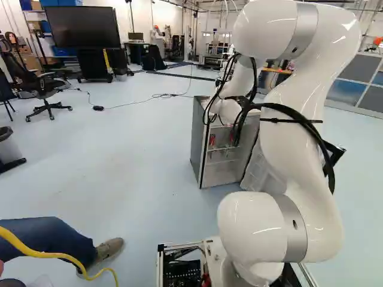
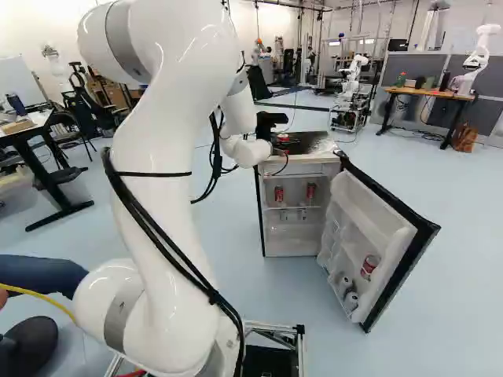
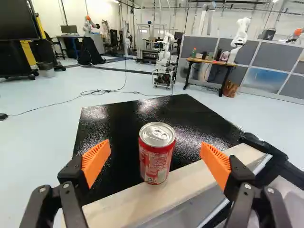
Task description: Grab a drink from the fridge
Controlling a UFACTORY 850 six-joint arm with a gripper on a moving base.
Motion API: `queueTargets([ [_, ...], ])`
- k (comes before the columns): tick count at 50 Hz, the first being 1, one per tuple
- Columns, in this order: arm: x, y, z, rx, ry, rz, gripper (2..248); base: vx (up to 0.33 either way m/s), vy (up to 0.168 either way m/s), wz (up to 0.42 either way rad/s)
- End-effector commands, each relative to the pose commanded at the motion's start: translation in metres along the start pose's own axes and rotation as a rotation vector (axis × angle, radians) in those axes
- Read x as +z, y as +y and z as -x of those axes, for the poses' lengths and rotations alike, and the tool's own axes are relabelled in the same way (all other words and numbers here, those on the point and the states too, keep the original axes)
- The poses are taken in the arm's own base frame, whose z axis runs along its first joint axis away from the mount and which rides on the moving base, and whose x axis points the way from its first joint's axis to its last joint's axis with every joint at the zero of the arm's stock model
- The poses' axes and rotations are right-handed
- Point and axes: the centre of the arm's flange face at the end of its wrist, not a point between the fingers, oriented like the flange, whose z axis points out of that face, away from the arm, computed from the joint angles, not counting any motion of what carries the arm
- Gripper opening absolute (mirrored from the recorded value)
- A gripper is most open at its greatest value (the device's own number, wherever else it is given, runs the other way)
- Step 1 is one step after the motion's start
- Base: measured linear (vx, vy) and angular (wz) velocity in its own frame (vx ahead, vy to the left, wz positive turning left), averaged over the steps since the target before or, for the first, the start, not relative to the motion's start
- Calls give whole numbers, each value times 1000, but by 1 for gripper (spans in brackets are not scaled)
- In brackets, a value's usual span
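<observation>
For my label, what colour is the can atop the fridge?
Red can, silver lid; best in the wrist view.

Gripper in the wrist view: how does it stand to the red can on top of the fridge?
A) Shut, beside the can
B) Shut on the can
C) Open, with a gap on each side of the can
C: the gripper is open, and neither orange pad touches the red can.
</observation>
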Motion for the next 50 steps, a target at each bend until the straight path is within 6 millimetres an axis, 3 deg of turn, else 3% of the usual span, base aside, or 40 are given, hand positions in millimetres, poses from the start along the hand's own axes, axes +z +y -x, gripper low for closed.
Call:
queueTargets([
  [22, -44, 15, -19, 6, 19, 16, 247, 0, 0, 0],
  [50, -85, 55, -39, 25, 28, 77, 247, 0, 0, 0],
])
